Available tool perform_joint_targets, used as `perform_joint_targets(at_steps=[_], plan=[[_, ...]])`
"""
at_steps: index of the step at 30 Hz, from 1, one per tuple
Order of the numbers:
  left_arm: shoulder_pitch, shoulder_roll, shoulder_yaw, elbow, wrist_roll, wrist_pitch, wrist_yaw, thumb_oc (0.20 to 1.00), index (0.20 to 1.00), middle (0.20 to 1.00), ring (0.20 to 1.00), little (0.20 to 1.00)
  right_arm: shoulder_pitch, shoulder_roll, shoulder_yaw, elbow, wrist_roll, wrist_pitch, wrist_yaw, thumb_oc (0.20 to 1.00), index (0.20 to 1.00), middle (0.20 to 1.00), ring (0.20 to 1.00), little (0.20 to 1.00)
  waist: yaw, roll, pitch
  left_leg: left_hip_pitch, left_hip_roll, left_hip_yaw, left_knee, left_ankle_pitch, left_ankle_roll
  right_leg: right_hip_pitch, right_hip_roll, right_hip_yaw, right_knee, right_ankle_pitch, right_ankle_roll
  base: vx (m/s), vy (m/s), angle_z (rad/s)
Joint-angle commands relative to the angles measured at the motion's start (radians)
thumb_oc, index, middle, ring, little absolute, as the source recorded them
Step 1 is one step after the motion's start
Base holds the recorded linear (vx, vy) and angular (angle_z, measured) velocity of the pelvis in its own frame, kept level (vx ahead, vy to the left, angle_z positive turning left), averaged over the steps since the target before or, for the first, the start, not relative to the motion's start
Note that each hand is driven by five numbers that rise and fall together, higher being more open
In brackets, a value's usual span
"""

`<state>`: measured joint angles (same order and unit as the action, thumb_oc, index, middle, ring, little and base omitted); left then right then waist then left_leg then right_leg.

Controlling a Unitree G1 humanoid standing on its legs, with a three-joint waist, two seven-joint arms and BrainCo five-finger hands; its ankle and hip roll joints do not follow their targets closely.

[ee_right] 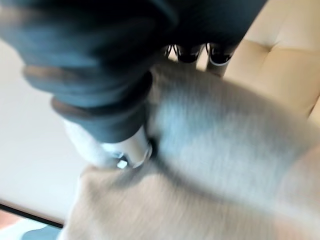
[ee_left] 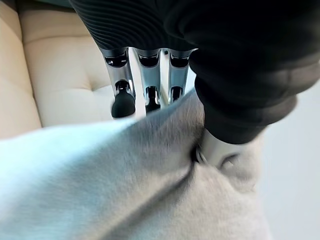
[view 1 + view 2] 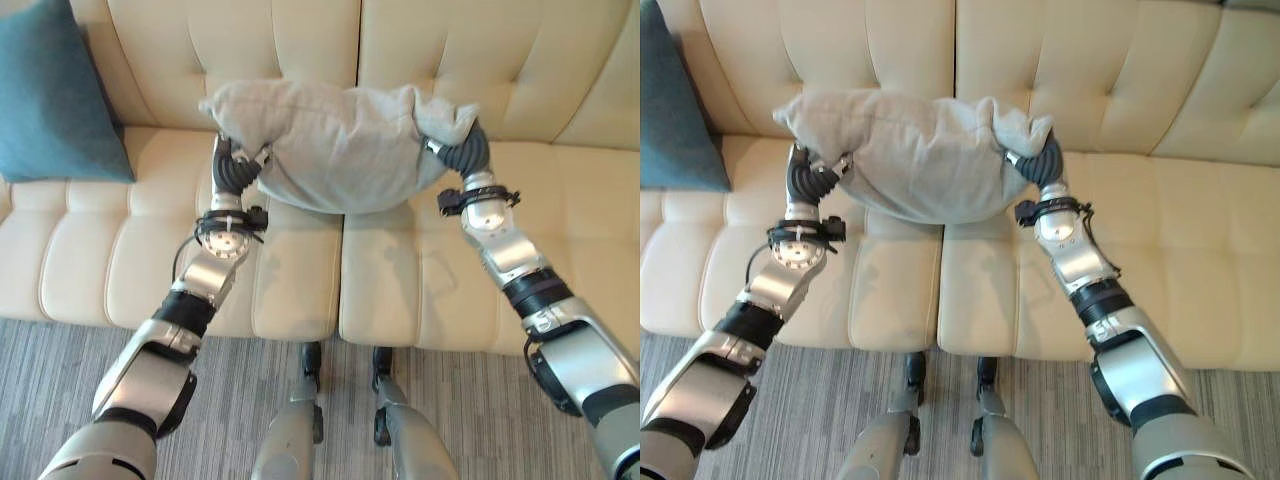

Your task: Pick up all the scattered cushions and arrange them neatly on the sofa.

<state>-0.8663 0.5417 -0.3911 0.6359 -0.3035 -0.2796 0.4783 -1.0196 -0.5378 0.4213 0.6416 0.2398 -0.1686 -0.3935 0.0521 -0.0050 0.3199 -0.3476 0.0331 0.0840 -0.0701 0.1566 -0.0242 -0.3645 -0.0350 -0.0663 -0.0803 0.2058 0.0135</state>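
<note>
- Gripping the grey cushion (image 3: pixel 335 145) by its corners: left hand (image 3: pixel 232 165) and right hand (image 3: pixel 462 152), thumbs and fingers pinched on the fabric.
- It hangs over the cream sofa (image 3: pixel 520 250) seat (by the backrest).
- Teal cushion (image 3: pixel 50 90) sits at the left end.

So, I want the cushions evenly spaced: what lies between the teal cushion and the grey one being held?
Only bare cream sofa, seen in the left eye view: nothing lies between the teal cushion and the grey cushion.
</note>
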Motion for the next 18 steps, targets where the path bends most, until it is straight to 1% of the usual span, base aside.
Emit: perform_joint_targets(at_steps=[1, 6, 9, 10, 13, 14, 16, 17, 18], plan=[[-0.156, 0.041, -0.02, -0.035, -0.014, -0.1, 0.001, 1.0, 1.0, 1.0, 1.0, 1.0, -0.17, -0.031, 0.026, -0.045, 0.022, -0.087, -0.034, 1.0, 1.0, 1.0, 1.0, 1.0, 0.02, -0.01, -0.007, 0.015, -0.002, -0.028, -0.015, -0.044, -0.05, 0.019, -0.042, 0.036, 0.139, -0.178, 0.11, 0.0, 0.0, 0.0], [-0.195, 0.104, -0.004, 0.022, -0.072, -0.101, -0.01, 1.0, 1.0, 1.0, 1.0, 1.0, -0.244, -0.071, 0.058, -0.007, 0.035, -0.077, -0.044, 1.0, 1.0, 1.0, 1.0, 1.0, 0.014, -0.015, -0.012, 0.008, -0.002, -0.023, -0.017, -0.044, -0.051, 0.015, -0.036, 0.046, 0.12, -0.168, 0.117, 0.0, -0.001, 0.01], [-0.212, 0.156, 0.001, 0.055, -0.093, -0.102, -0.022, 1.0, 1.0, 1.0, 1.0, 1.0, -0.273, -0.089, 0.07, 0.026, 0.072, -0.079, -0.035, 1.0, 1.0, 1.0, 1.0, 1.0, 0.012, -0.021, -0.021, 0.014, 0.001, -0.016, -0.017, -0.049, -0.053, 0.023, -0.035, 0.052, 0.104, -0.159, 0.119, 0.02, -0.016, -0.07], [-0.217, 0.191, 0.006, 0.074, -0.104, -0.099, -0.026, 1.0, 1.0, 1.0, 1.0, 1.0, -0.279, -0.106, 0.076, 0.048, 0.098, -0.079, -0.025, 1.0, 1.0, 1.0, 1.0, 1.0, 0.008, -0.025, -0.029, 0.02, 0.002, -0.016, -0.017, -0.051, -0.054, 0.029, -0.033, 0.051, 0.096, -0.157, 0.119, 0.02, -0.018, -0.04], [-0.212, 0.208, 0.016, 0.086, -0.112, -0.101, -0.032, 1.0, 1.0, 1.0, 1.0, 1.0, -0.275, -0.117, 0.074, 0.058, 0.115, -0.082, -0.017, 1.0, 1.0, 1.0, 1.0, 1.0, 0.005, -0.026, -0.031, 0.027, 0.003, -0.015, -0.017, -0.053, -0.054, 0.037, -0.033, 0.051, 0.09, -0.155, 0.118, 0.0, 0.0, 0.0], [-0.19, 0.233, 0.036, 0.084, -0.125, -0.102, -0.035, 1.0, 1.0, 1.0, 1.0, 1.0, -0.255, -0.139, 0.062, 0.051, 0.135, -0.083, -0.013, 1.0, 1.0, 1.0, 1.0, 1.0, -0.001, -0.028, -0.035, 0.036, 0.004, -0.014, -0.017, -0.055, -0.055, 0.049, -0.032, 0.047, 0.084, -0.155, 0.116, 0.02, 0.001, -0.04], [-0.163, 0.24, 0.056, 0.074, -0.141, -0.104, -0.043, 1.0, 1.0, 1.0, 1.0, 1.0, -0.225, -0.145, 0.045, 0.036, 0.153, -0.089, -0.008, 1.0, 1.0, 1.0, 1.0, 1.0, -0.004, -0.028, -0.038, 0.042, 0.004, -0.012, -0.017, -0.057, -0.055, 0.055, -0.031, 0.045, 0.081, -0.156, 0.115, 0.03, 0.006, -0.02], [-0.054, 0.259, 0.108, 0.014, -0.138, -0.097, -0.073, 1.0, 1.0, 1.0, 1.0, 1.0, -0.105, -0.17, -0.026, -0.039, 0.171, -0.095, 0.014, 1.0, 1.0, 1.0, 1.0, 1.0, -0.011, -0.028, -0.043, 0.058, 0.004, -0.007, -0.017, -0.063, -0.054, 0.075, -0.028, 0.043, 0.071, -0.155, 0.113, 0.0, 0.0, 0.0], [-0.045, 0.258, 0.11, 0.007, -0.136, -0.095, -0.072, 1.0, 1.0, 1.0, 1.0, 1.0, -0.096, -0.169, -0.029, -0.046, 0.169, -0.092, 0.013, 1.0, 1.0, 1.0, 1.0, 1.0, -0.011, -0.029, -0.045, 0.06, 0.004, -0.007, -0.017, -0.064, -0.054, 0.078, -0.028, 0.042, 0.07, -0.155, 0.113, 0.09, 0.019, -0.02]])
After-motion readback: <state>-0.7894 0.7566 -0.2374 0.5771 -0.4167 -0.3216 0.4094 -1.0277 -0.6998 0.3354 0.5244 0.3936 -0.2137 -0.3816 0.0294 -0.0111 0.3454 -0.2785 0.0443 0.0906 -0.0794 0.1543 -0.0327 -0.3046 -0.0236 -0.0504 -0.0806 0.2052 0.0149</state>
